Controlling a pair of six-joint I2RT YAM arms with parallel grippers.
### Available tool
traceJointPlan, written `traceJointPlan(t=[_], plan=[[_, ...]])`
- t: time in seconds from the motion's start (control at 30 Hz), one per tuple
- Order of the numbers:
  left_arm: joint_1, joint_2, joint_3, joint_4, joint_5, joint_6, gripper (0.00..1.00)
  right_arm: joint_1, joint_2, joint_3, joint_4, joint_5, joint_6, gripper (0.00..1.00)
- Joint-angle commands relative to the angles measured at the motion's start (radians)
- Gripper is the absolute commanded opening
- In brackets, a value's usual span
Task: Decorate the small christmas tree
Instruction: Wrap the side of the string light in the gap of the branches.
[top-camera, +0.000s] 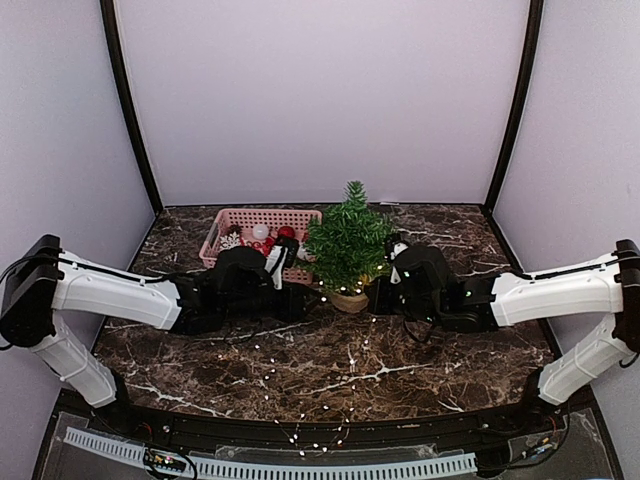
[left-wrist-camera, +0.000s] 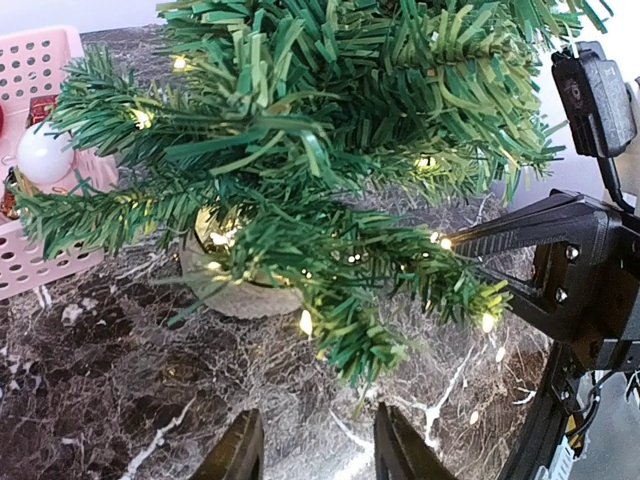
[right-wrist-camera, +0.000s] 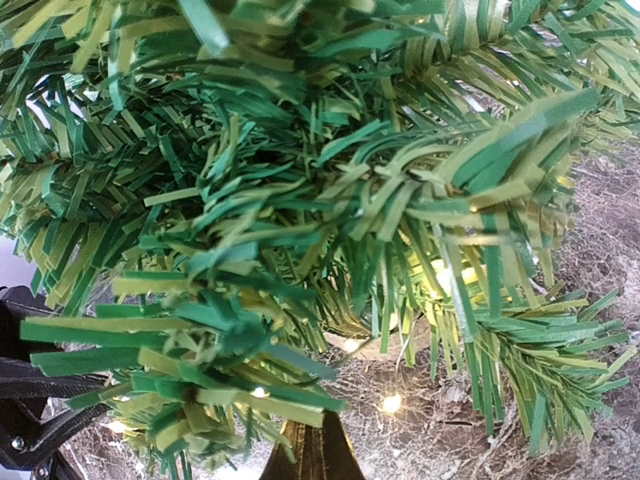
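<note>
Upright at the middle of the table (top-camera: 200, 350): tree (top-camera: 348, 240), seated in a tan pot (left-wrist-camera: 240, 295). Pink basket (top-camera: 236, 222) of baubles just beside the branches at 10 o'clock. Lit light string (left-wrist-camera: 306, 322) already threaded through the lower branches, with the loose tail trailing over the table toward 6 o'clock, down to the near edge.

Left end effector (left-wrist-camera: 318, 420) at 8 o'clock of the pot, well above the table, released: fingers apart, nothing between them. Right end effector (right-wrist-camera: 318, 445) at 3 o'clock, pushed in under the lower branches and clenched tight. Impossible to tell whether any strand is pinched in the tips, with the contact hidden by needles.

Judged as partway through winding the lights. No baubles visible on the branches yet.

Risks from here:

- **Tipping the tree.** Small pot, both arms close in. Likely cause is a tug on a snagged strand or a nudge from 3 o'clock, sending it over toward the basket.
- **Dragging wound loops back off the branches.** Likely if the loose tail catches on an arm or on the near edge of the table.
- **Closing on needles instead of wire.** Easy with so thin a strand buried among them, and the result is a bent branch rather than placed lights.
- **Knocking one end effector against the other.** Little room to spare, working this near on opposite sides of the pot.
</note>
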Motion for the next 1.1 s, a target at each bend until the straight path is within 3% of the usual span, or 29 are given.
traceJointPlan(t=[0.0, 0.2, 0.3, 0.4, 1.07], plan=[[0.010, 0.014, -0.004, 0.101, 0.032, -0.055, 0.43, -0.005, -0.024, -0.011, 0.030, 0.012, 0.009, 0.00], [0.014, 0.048, 0.008, 0.139, 0.054, -0.075, 0.44, -0.005, -0.031, -0.019, 0.027, 0.019, 0.016, 0.00], [0.015, 0.073, 0.016, 0.145, 0.087, -0.084, 0.29, -0.005, -0.045, -0.022, 0.030, 0.022, 0.022, 0.00], [0.015, 0.093, 0.014, 0.157, 0.108, -0.100, 0.22, -0.005, -0.069, -0.022, 0.032, 0.027, 0.029, 0.00], [0.017, 0.184, 0.059, 0.246, 0.100, -0.137, 0.21, 0.021, -0.100, -0.003, 0.186, -0.080, -0.044, 0.00]])
